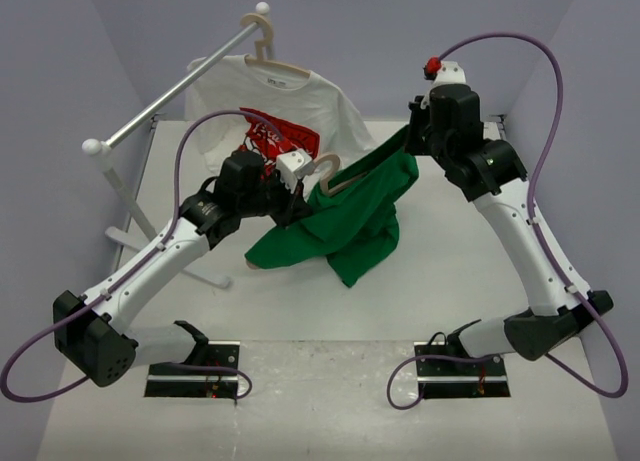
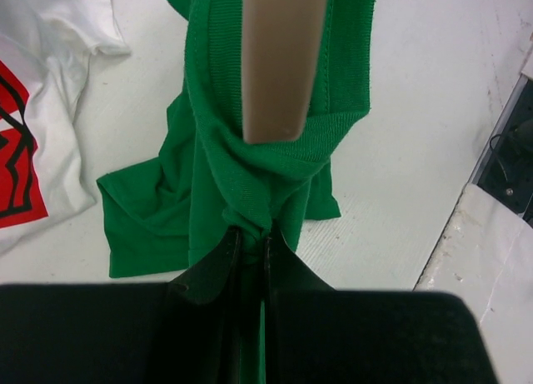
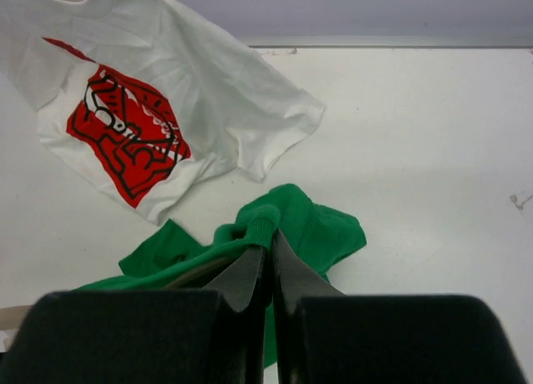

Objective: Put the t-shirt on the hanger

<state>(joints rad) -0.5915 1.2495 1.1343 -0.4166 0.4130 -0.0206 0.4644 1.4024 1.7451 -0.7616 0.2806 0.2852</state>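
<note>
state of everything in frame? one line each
green t-shirt: bunched, pinched up at two spots, lower part on the table.
hanger: partly wrapped in the green t-shirt, hook sticking out.
left gripper: fingers shut on the green t-shirt.
right gripper: fingers shut on the green t-shirt.
white t-shirt: hung on a second hanger on the rail.

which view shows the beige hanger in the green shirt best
Top external: the hanger shows its hook clear above the t-shirt. Left wrist shows only a beige piece of the hook in front of the cloth; right wrist shows hardly any of it.
</note>
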